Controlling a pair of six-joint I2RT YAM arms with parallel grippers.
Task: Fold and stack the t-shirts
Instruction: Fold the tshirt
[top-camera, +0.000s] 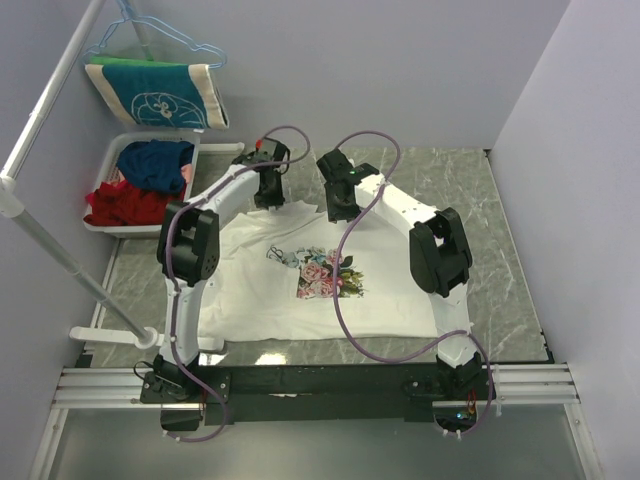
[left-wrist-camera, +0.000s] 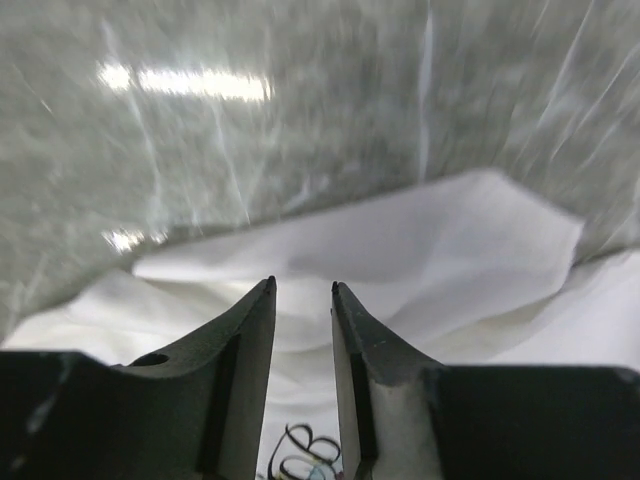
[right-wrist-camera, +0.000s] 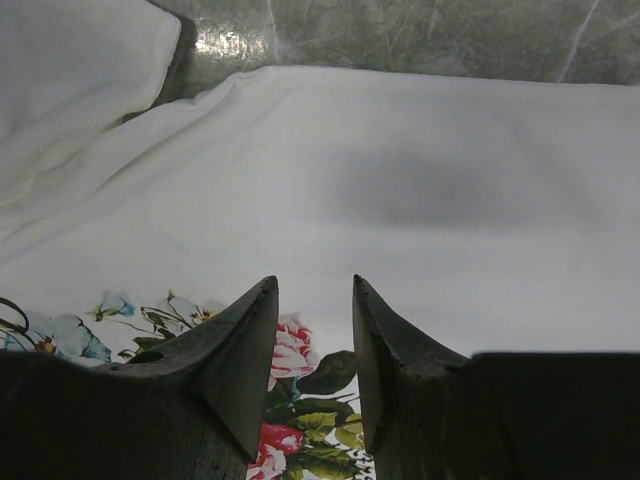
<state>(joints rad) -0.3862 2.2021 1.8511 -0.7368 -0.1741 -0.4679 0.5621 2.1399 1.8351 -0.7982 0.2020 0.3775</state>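
Note:
A cream-white t-shirt (top-camera: 262, 300) lies spread on the grey marbled table (top-camera: 500, 260), its flower print (top-camera: 325, 272) and dark script facing up. My left gripper (top-camera: 270, 196) hangs over the shirt's far left edge. In the left wrist view the left gripper (left-wrist-camera: 302, 286) is open by a narrow gap, with only rumpled white cloth (left-wrist-camera: 420, 250) beneath it. My right gripper (top-camera: 338, 206) is over the far middle of the shirt. In the right wrist view the right gripper (right-wrist-camera: 315, 281) is open above the roses (right-wrist-camera: 297, 350) and smooth cloth (right-wrist-camera: 420, 180), with nothing between its fingers.
At the back left, a white basket (top-camera: 160, 137) holds red and blue clothes. Behind it a teal and cream cloth (top-camera: 155, 92) hangs from a blue hanger. A white pole (top-camera: 60, 255) slants along the left side. Walls close in the back and right.

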